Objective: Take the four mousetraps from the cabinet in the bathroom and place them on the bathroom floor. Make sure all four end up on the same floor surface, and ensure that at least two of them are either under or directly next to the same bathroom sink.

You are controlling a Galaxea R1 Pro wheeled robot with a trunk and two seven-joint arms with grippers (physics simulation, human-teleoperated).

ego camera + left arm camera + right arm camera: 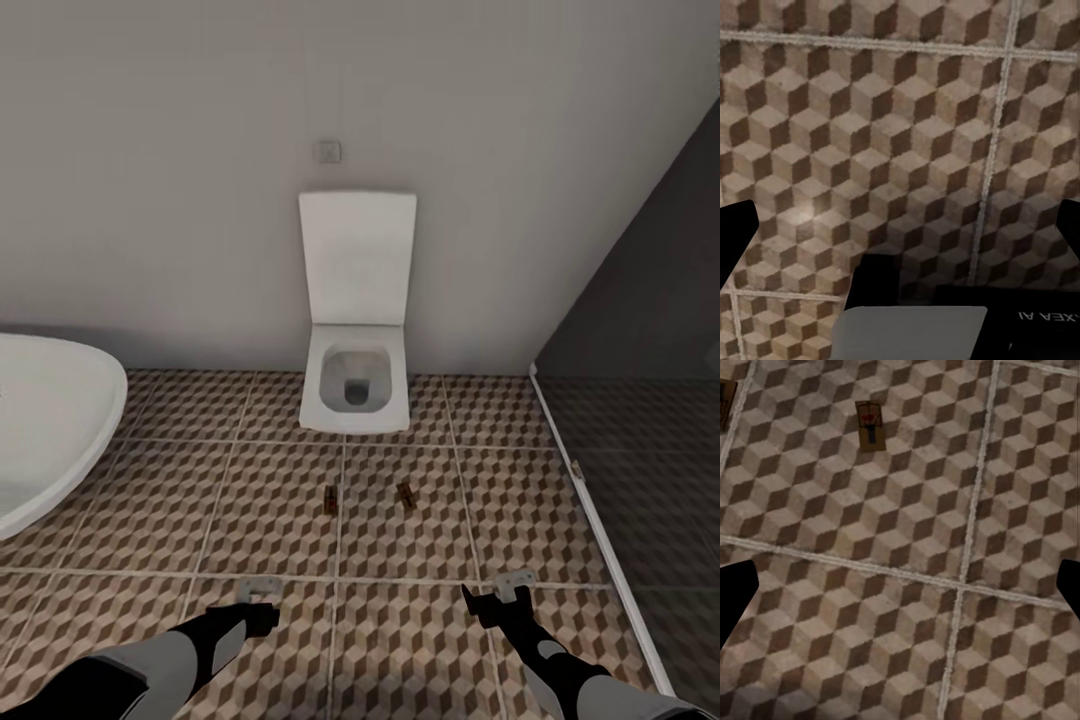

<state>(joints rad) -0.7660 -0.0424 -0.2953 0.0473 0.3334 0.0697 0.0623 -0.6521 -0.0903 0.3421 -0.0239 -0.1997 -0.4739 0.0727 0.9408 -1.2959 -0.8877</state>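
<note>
Lying flat on the bathroom floor [150, 500], two mousetraps [331, 499] [406, 494] sit side by side, just in front of the white toilet [355, 385]. Nearer to you, your left gripper [258, 590] and right gripper [512, 583] both hang spread wide and hold nothing. A white bathtub [45, 430] is far left.

Your bathtub [50, 440] cut off at the left edge, second mousetrap [724, 401] clipped by the right wrist frame, wire parts too small to read.
</note>
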